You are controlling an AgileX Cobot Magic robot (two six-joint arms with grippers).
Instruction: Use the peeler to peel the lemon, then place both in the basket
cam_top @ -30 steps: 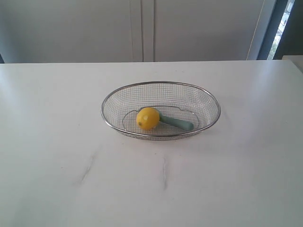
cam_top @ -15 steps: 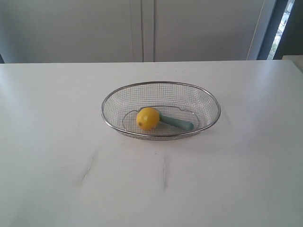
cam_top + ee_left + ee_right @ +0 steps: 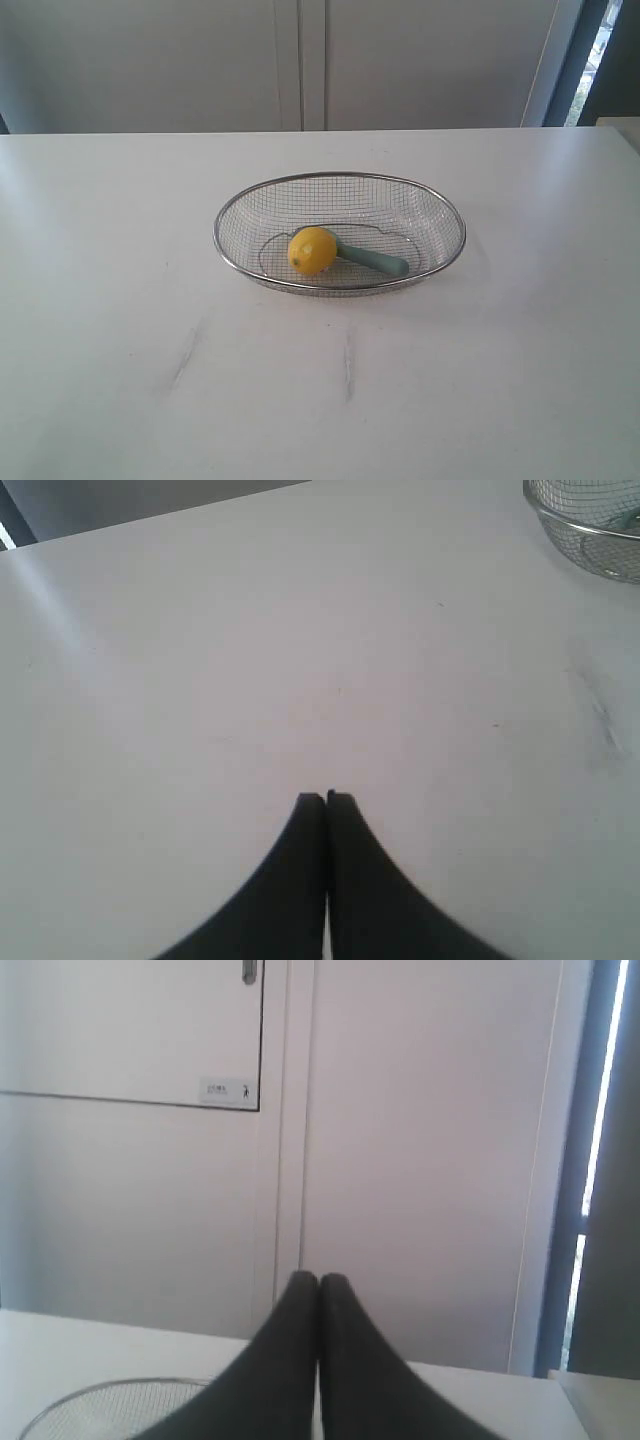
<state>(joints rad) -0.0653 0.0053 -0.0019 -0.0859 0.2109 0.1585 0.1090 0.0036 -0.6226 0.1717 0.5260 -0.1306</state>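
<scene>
Desk (image 3: 120, 380): a broad white surface carries everything; faint grey scuffs mark its near part.
Basket (image 3: 228, 262): the wire mesh oval sits near the middle of the desk, upright, with both task things inside it. Its rim also shows at a corner of the left wrist view (image 3: 560, 530) and along the lower edge of the right wrist view (image 3: 90, 1395).
Left hand (image 3: 326, 798): its two dark fingers are pressed together with nothing between them; it hangs over bare desk, well apart from the basket.
Right hand (image 3: 319, 1280): likewise closed and empty, raised and pointing toward the wall cabinets, with the basket rim below it.
Peeler (image 3: 375, 261): the teal handle lies on the basket floor, pointing toward the right of the exterior view; the blade head is hidden behind the lemon.
Lemon (image 3: 312, 250): it rests in the basket, touching the peeler. Its skin looks whole and yellow from here, though too small to judge whether any strip has been cut.
Progress: both items already lie in the basket and neither hand holds anything. This reads either as the finish or as the start before peeling, and the pictures cannot settle which.
</scene>
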